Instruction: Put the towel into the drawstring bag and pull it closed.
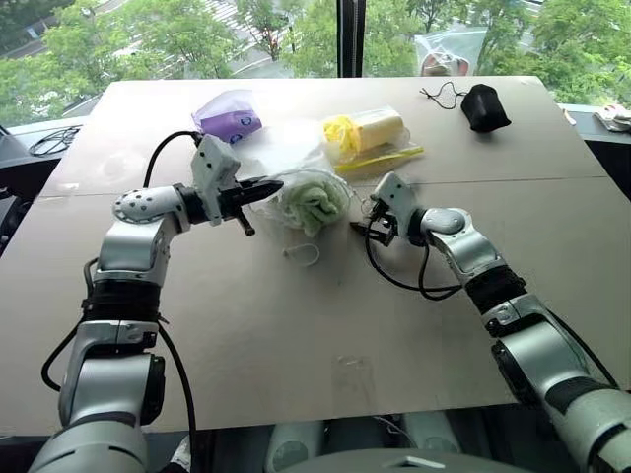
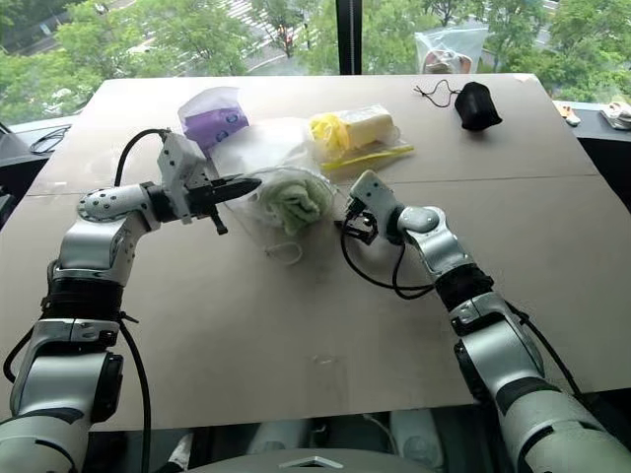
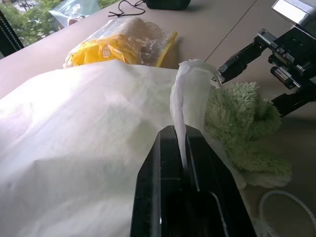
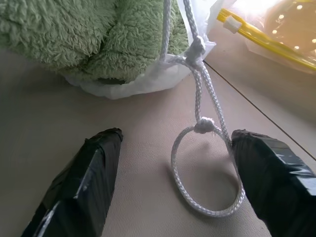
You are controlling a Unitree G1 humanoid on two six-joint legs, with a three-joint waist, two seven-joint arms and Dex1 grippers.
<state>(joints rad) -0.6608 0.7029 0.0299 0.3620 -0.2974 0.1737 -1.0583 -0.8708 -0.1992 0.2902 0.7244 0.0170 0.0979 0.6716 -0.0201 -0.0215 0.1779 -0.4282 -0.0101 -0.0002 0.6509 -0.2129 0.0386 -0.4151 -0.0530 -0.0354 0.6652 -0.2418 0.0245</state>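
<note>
The light green towel (image 1: 314, 202) lies at the mouth of the white drawstring bag (image 2: 258, 146), partly inside, with its fluffy end showing out. My left gripper (image 1: 266, 187) is shut on a fold of the bag's rim (image 3: 190, 94), holding it up on the towel's left. My right gripper (image 4: 173, 148) stands open low over the table just right of the towel. The bag's knotted cord loop (image 4: 204, 124) lies on the table between its black fingers (image 4: 94, 168), touching the right-hand one.
Behind the bag lie yellow items in clear plastic (image 1: 365, 133) and a purple packet (image 1: 229, 120). A black pouch with a cord (image 1: 485, 106) sits at the back right, a clear bag (image 1: 449, 49) at the far edge. Another cord loop (image 1: 304, 254) rests in front of the towel.
</note>
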